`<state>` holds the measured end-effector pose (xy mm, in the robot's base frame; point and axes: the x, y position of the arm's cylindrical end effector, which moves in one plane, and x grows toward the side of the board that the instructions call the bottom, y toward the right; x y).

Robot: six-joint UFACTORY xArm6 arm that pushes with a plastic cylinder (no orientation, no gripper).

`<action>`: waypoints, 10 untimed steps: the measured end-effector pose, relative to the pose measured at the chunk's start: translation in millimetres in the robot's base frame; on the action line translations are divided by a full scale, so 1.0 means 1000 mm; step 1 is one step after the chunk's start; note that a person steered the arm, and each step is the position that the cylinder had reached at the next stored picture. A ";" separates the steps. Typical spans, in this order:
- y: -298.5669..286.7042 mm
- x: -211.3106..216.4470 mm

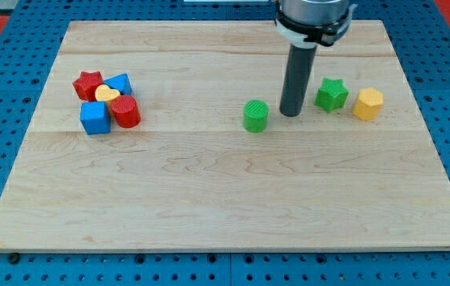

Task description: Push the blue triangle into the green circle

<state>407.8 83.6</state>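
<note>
My tip [292, 114], a bare rod with no pincer to open or close, sits between the green circle [256, 115] and green star [331, 94]. The blue triangle [120, 83] lies well apart toward the view's left, in the cluster, so I judge I must circle beyond it.

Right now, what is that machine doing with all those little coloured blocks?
It is a robot arm that pushes blocks across a wooden board with a dark rod. Its job is to push the blue triangle into the green circle. My tip sits just to the view's right of the green circle, between it and a green star, far from the blue triangle. That triangle is packed in a cluster at the view's left with a red star, a yellow heart, a blue cube and a red cylinder.
</note>
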 end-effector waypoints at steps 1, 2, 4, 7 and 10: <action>-0.033 0.013; -0.078 0.031; -0.122 0.098; -0.346 0.066; -0.356 -0.030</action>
<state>377.8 -272.3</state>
